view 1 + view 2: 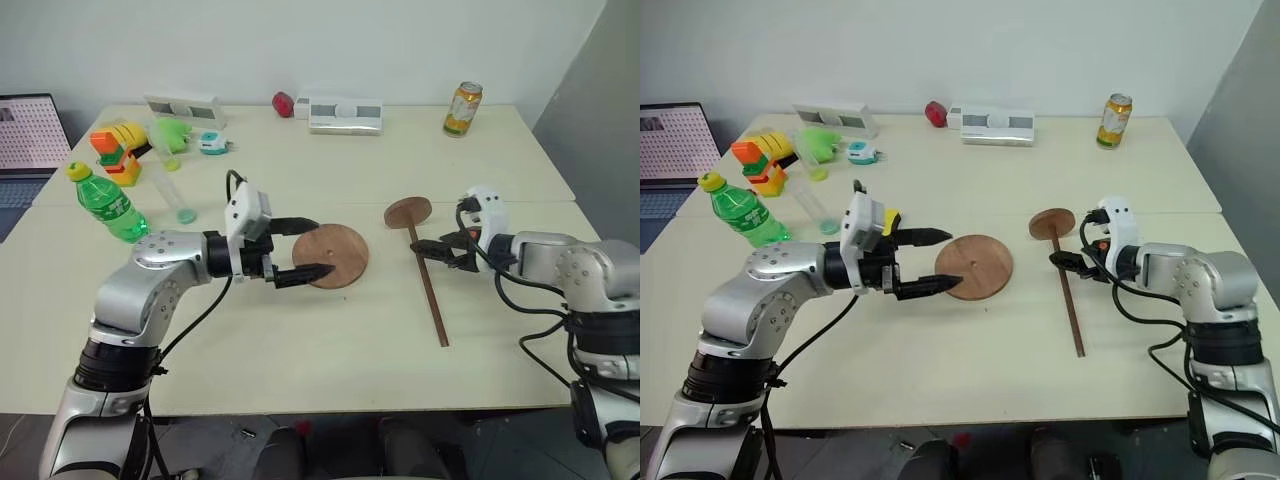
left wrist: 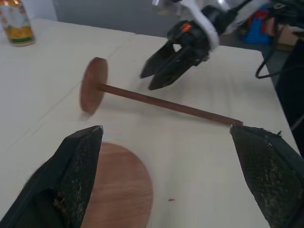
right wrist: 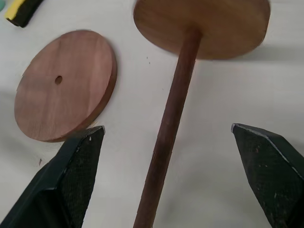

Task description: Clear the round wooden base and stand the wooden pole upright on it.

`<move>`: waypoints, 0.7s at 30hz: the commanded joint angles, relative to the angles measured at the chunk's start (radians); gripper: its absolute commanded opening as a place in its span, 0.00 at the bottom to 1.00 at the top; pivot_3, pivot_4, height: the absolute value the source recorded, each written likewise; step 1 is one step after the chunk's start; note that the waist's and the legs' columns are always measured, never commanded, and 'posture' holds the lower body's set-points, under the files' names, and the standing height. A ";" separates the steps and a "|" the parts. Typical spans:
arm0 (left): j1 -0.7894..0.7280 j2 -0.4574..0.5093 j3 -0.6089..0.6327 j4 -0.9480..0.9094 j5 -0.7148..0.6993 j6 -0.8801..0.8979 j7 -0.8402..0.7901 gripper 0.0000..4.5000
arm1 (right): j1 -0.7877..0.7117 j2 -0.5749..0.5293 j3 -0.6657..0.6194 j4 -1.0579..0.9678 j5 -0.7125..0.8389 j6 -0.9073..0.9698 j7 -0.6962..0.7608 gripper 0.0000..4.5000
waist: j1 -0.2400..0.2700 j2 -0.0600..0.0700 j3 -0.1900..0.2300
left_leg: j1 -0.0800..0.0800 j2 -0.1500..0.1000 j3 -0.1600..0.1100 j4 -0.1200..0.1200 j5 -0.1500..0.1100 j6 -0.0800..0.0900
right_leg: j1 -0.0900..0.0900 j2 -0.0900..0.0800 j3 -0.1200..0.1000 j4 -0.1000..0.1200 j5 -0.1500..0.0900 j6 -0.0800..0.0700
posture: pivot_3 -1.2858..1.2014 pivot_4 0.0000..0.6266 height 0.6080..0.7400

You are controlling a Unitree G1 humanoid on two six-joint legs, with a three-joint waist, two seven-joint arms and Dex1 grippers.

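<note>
The round wooden base (image 1: 335, 256), a flat reddish-brown disc with a small centre hole, lies on the table near the middle. Its face is bare. The wooden pole (image 1: 430, 295) lies flat to the right of it, with its small end disc (image 1: 408, 212) pointing away from me. My left gripper (image 1: 306, 248) hovers at the base's left edge, pointing right, open and holding nothing. My right gripper (image 1: 437, 250) is open over the pole's shaft just below the small disc. In the right wrist view the pole (image 3: 172, 121) runs between its two fingers (image 3: 71, 180).
A green bottle (image 1: 110, 205), a clear tube (image 1: 172, 192) and coloured toys (image 1: 120, 150) sit at the left. White boxes (image 1: 345, 113), a red object (image 1: 283, 103) and a drinks can (image 1: 462, 108) line the far edge. A laptop (image 1: 28, 130) stands beyond the table's left side.
</note>
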 commanded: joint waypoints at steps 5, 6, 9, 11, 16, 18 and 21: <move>0.044 0.013 -0.024 -0.045 -0.002 -0.032 -0.053 0.99 | -0.278 0.021 0.086 0.391 -0.093 0.037 0.161 1.00 | -0.002 0.001 0.001 | -0.001 0.000 0.001 0.000 0.000 0.000 | -0.002 -0.001 0.001 0.000 0.000 0.000 | 0.52 0.24 1.00; 0.050 0.015 -0.022 -0.043 0.000 -0.036 -0.056 0.99 | -0.305 0.024 0.107 0.421 -0.107 0.034 0.188 1.00 | -0.003 0.001 0.001 | -0.001 0.000 0.001 0.000 0.000 0.000 | -0.001 -0.001 0.000 0.000 0.000 0.000 | 0.52 0.24 1.00; 0.065 0.018 -0.023 -0.046 0.003 -0.045 -0.059 0.99 | -0.357 0.026 0.191 0.486 -0.161 0.002 0.280 1.00 | -0.003 0.001 0.001 | -0.001 0.000 0.001 0.000 0.000 0.000 | -0.002 -0.001 0.000 -0.001 0.000 0.000 | 0.52 0.24 1.00; 0.076 0.015 -0.027 -0.058 0.002 -0.045 -0.052 0.99 | -0.384 0.019 0.286 0.526 -0.218 -0.040 0.372 1.00 | -0.004 0.001 0.001 | -0.001 0.000 0.001 0.000 0.000 0.000 | -0.002 -0.001 0.000 -0.001 0.000 0.000 | 0.52 0.24 1.00; 0.107 0.009 -0.029 -0.092 -0.002 -0.042 -0.035 0.99 | -0.440 0.027 0.410 0.627 -0.326 -0.111 0.513 1.00 | -0.007 0.002 0.001 | -0.001 0.000 0.001 0.000 0.000 0.001 | -0.002 -0.001 0.000 -0.001 0.000 0.000 | 0.52 0.24 1.00; 0.128 0.002 -0.026 -0.110 -0.003 -0.040 -0.018 0.99 | -0.459 0.041 0.434 0.671 -0.361 -0.133 0.550 1.00 | -0.008 0.002 0.001 | -0.001 0.000 0.000 0.000 0.000 0.001 | -0.002 -0.001 0.000 0.000 0.000 0.000 | 0.52 0.24 1.00; 0.161 -0.002 -0.020 -0.138 -0.006 -0.036 0.007 1.00 | -0.484 0.063 0.432 0.735 -0.401 -0.169 0.587 0.87 | -0.012 0.002 0.001 | -0.001 0.000 0.000 0.000 0.000 0.001 | -0.002 -0.001 0.000 0.000 0.000 0.000 | 0.52 0.24 1.00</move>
